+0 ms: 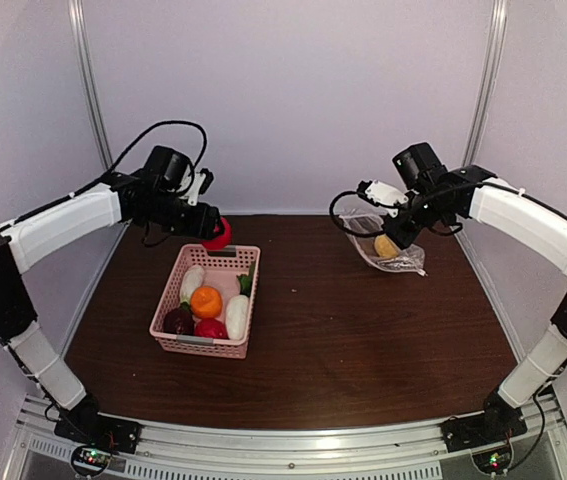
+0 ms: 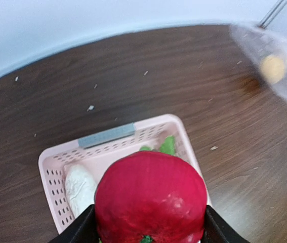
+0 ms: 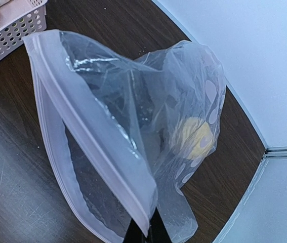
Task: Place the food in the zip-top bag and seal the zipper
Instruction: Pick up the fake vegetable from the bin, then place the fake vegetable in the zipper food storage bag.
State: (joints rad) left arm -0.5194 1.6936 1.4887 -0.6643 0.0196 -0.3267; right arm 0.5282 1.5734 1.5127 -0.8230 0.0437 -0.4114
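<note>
My left gripper (image 1: 217, 233) (image 2: 148, 234) is shut on a red round piece of food (image 1: 221, 236) (image 2: 151, 197), held above the far edge of the pink basket (image 1: 168, 340) (image 2: 108, 135). More food lies in the basket: a white radish (image 1: 192, 281) (image 2: 79, 186), an orange piece (image 1: 206, 300), a maroon one (image 1: 178, 320) and a red one (image 1: 210, 328). At the right, my right gripper (image 1: 399, 234) (image 3: 151, 234) is shut on the mouth edge of the zip-top bag (image 1: 388, 252) (image 3: 133, 101), lifting it. The zipper (image 3: 85, 129) hangs parted, so the mouth gapes. A yellow piece (image 1: 387, 245) (image 3: 196, 137) sits inside.
The pink basket stands left of centre on the brown table (image 1: 363, 340). White walls close in the back and both sides. The bag hangs near the table's back right corner (image 3: 264, 149).
</note>
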